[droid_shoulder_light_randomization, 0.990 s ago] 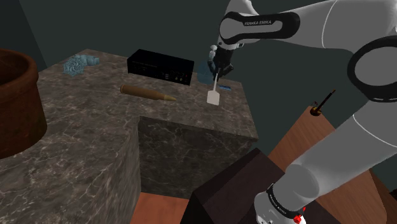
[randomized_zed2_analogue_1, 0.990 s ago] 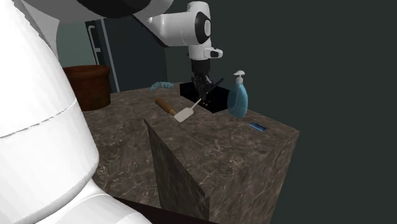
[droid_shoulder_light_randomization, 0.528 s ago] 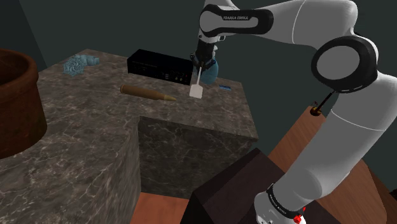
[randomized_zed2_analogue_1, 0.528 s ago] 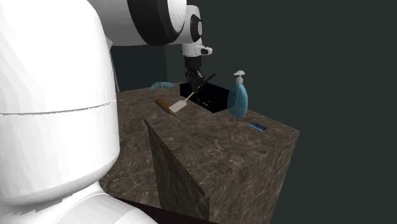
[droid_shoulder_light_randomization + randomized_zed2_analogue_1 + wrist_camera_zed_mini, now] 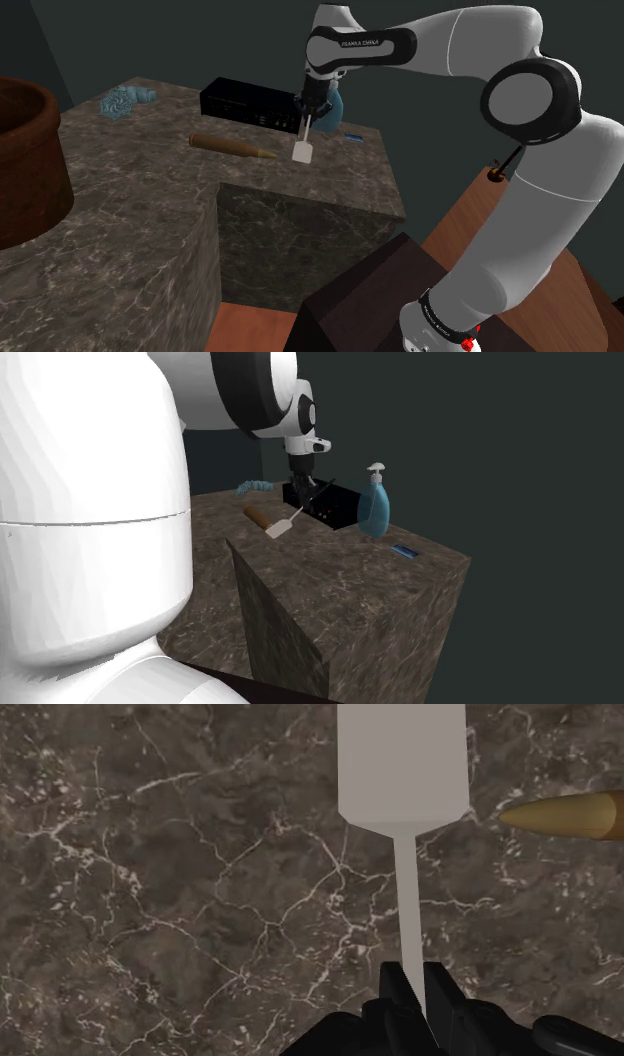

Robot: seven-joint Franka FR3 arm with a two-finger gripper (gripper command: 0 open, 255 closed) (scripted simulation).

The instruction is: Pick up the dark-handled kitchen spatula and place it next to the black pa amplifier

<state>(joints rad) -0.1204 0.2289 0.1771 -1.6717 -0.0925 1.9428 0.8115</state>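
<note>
Holds the spatula (image 5: 303,151) tight in the black gripper (image 5: 303,107). Pinches the thin pale stem from both sides, one fingertip (image 5: 441,992) pressed flat against each side, no gap to see. Lets the dark handle poke out past the fingers, up and toward the second exterior view's right.

Hangs blade-down in the shoulder view, almost straight up and down, with the flat pale blade at the low end. Looks more tipped in the second exterior view: blade low and toward that view's left, handle high and toward its right. Runs straight out from the gripper in the wrist view, long and thin first, then wide and square at the far end.

Hangs over the dark stone counter (image 5: 300,195) with its white veins. Comes very low, close to the stone; hard to tell if touching or just above. Sits just in front of the black amplifier (image 5: 250,102), near that box's end on the shoulder view's right. Sits near the pointed tip of a brown stick (image 5: 232,146) lying flat on the counter, but apart from it.

Also on the counter: a blue soap bottle (image 5: 374,504) standing upright just beside the amplifier, on the second exterior view's right. Near it, a small flat blue thing (image 5: 404,551). At the far corner, well apart, a crumpled blue cloth (image 5: 126,100). At the shoulder view's left edge, a big brown pot (image 5: 25,150).
</note>
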